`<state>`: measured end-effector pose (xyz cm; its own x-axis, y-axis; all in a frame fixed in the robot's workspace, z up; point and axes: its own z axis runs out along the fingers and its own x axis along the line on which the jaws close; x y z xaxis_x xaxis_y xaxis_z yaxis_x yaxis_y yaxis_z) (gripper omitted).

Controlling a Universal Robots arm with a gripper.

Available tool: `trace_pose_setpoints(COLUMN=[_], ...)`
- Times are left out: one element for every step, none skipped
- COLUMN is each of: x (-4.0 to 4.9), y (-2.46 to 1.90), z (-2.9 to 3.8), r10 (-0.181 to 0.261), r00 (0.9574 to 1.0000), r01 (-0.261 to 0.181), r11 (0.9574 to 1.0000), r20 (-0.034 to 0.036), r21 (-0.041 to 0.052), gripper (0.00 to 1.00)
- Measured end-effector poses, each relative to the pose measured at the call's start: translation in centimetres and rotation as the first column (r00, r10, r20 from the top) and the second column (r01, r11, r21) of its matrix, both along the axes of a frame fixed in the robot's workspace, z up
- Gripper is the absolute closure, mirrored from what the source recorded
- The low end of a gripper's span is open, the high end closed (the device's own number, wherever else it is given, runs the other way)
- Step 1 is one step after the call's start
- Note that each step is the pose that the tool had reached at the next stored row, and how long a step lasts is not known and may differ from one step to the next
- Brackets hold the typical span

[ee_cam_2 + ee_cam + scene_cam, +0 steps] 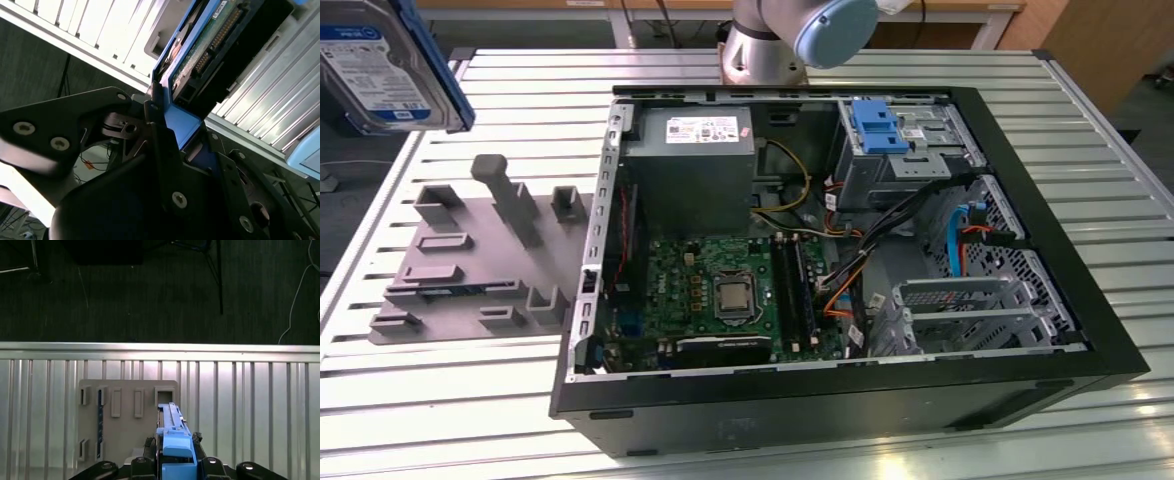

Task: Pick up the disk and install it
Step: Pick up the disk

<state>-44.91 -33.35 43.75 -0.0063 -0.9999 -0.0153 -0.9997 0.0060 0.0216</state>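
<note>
Clamping the disk [380, 65] by its blue bracket [182, 125], the hand [175, 452] holds it above the grey fixture block [467, 260], beside the open computer case [1067, 370] on the slatted tabletop [454, 400].

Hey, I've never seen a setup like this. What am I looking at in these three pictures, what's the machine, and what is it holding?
The machine is a single robot arm, seen at the top of the exterior view behind a slatted metal table. The exterior view comes from a camera off the arm that looks down on the whole table. Both wrist views come from cameras riding on the arm, close to its jaws. On the table lies an open computer case with its green circuit board exposed. At the exterior view's left sits a grey moulded fixture block. The jaws are shut on the blue bracket of the disk, a silver hard drive with a white-and-blue label. It is held in the air, apart from the case.
</note>
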Motion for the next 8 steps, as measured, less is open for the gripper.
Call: trace_pose_setpoints(x=[0.00, 0.00, 0.00, 0.00, 0.00, 0.00, 0.00, 0.00], y=[0.00, 0.00, 0.00, 0.00, 0.00, 0.00, 0.00, 0.00], z=[0.23, 0.48, 0.74, 0.99, 1.25, 1.52, 1.79, 2.04], r10=[0.000, 0.000, 0.000, 0.000, 0.000, 0.000, 0.000, 0.000], r00=[1.0000, 1.0000, 1.0000, 1.0000, 1.0000, 1.0000, 1.0000, 1.0000], r01=[0.000, 0.000, 0.000, 0.000, 0.000, 0.000, 0.000, 0.000], r11=[1.0000, 1.0000, 1.0000, 1.0000, 1.0000, 1.0000, 1.0000, 1.0000], r20=[0.0000, 0.0000, 0.0000, 0.0002, 0.0002, 0.0000, 0.0000, 0.0001], r21=[0.0000, -0.0001, -0.0001, 0.0000, 0.0000, 0.0000, -0.0001, 0.0000], gripper=[0.64, 0.64, 0.64, 0.64, 0.64, 0.64, 0.64, 0.64])
